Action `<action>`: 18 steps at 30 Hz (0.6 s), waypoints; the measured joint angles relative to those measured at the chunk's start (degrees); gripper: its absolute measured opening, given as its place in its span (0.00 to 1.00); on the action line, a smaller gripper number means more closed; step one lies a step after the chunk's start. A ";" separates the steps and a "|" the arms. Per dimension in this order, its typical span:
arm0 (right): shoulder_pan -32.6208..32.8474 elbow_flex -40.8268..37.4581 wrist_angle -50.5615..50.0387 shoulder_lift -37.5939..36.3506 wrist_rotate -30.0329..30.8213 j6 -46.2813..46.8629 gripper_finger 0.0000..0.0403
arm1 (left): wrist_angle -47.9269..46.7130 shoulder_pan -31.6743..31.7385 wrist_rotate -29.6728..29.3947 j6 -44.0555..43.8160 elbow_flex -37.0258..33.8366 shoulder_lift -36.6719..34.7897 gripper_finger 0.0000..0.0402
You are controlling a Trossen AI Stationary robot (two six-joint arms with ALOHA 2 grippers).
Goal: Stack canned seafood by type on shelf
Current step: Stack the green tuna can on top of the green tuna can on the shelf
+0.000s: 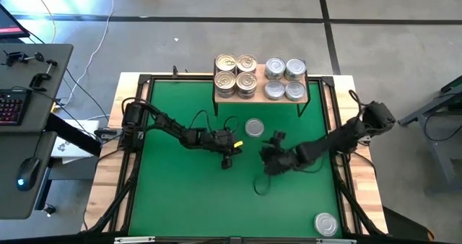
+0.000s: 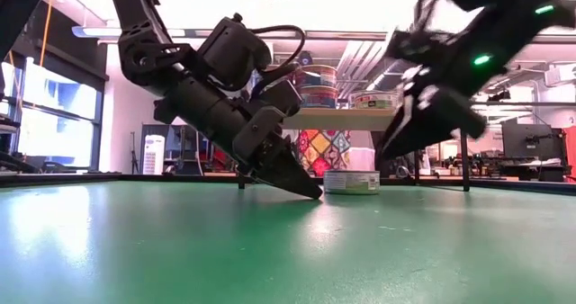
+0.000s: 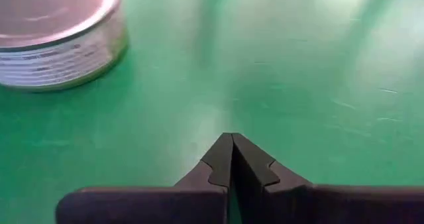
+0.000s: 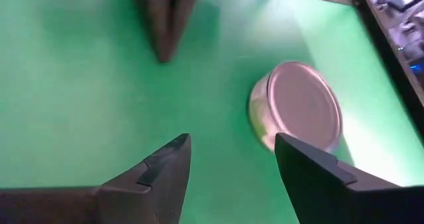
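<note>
The light-wood shelf (image 1: pixel 312 89) stands at the mat's far edge. It carries golden-lidded tins (image 1: pixel 236 74) on its left and silver-lidded tins (image 1: pixel 284 79) on its right. One silver tin (image 1: pixel 254 128) rests flat on the green mat in front of the shelf; it also shows in the low view (image 2: pixel 351 181). Another silver tin (image 1: pixel 325 223) lies at the near right. My left gripper (image 1: pixel 228 159) is shut and empty, its tip low at the mat (image 3: pixel 232 159), left of and nearer than the loose tin (image 3: pixel 59 38). My right gripper (image 1: pixel 266 157) is open and empty, raised above the mat (image 2: pixel 400 142), with the tin (image 4: pixel 301 111) ahead of it.
The shelf's thin black legs (image 2: pixel 465 160) stand on the mat behind the loose tin. The two grippers are close together at the mat's middle. The green mat (image 1: pixel 180 193) is bare on its near left. A desk with a keyboard and a mouse (image 1: pixel 22 128) stands left of the table.
</note>
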 joint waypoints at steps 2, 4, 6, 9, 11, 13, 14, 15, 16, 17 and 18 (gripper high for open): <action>-3.72 -0.02 2.58 0.58 -3.04 -4.30 0.53 | 0.32 -0.69 0.04 0.03 0.01 -0.21 0.00; -7.29 -0.03 5.58 1.37 -5.72 -8.35 0.53 | 0.15 -1.66 -1.22 0.66 0.33 -0.90 0.00; -10.79 -0.04 8.66 2.51 -9.99 -12.02 0.53 | -0.39 -2.74 -3.92 1.34 1.25 -1.87 0.00; -14.78 -0.04 11.81 4.38 -18.69 -14.92 0.53 | -3.68 -4.37 -10.20 1.48 2.32 -4.10 0.00; -16.22 -0.06 13.54 5.49 -23.52 -15.23 0.53 | -6.23 -5.25 -14.62 1.60 2.46 -5.62 0.00; -16.42 0.12 15.88 6.07 -27.97 -14.59 0.53 | -6.87 -5.88 -18.00 1.92 2.54 -7.19 0.00; -16.10 0.13 16.94 6.49 -29.82 -14.09 0.53 | -6.87 -6.08 -19.17 1.92 2.61 -8.06 0.00; -15.58 0.13 18.15 6.66 -31.93 -13.86 0.53 | -7.02 -6.15 -19.98 1.92 2.62 -8.85 0.00; -14.82 0.13 19.44 6.71 -34.22 -13.70 0.53 | -6.85 -6.15 -20.44 1.92 2.64 -9.30 0.00; -13.80 0.07 20.09 6.73 -35.82 -13.68 0.53 | -6.54 -6.12 -20.62 1.92 2.66 -9.65 0.00; -12.73 0.07 20.98 6.75 -37.13 -13.63 0.53 | -6.64 -6.12 -20.60 1.92 2.67 -9.89 0.00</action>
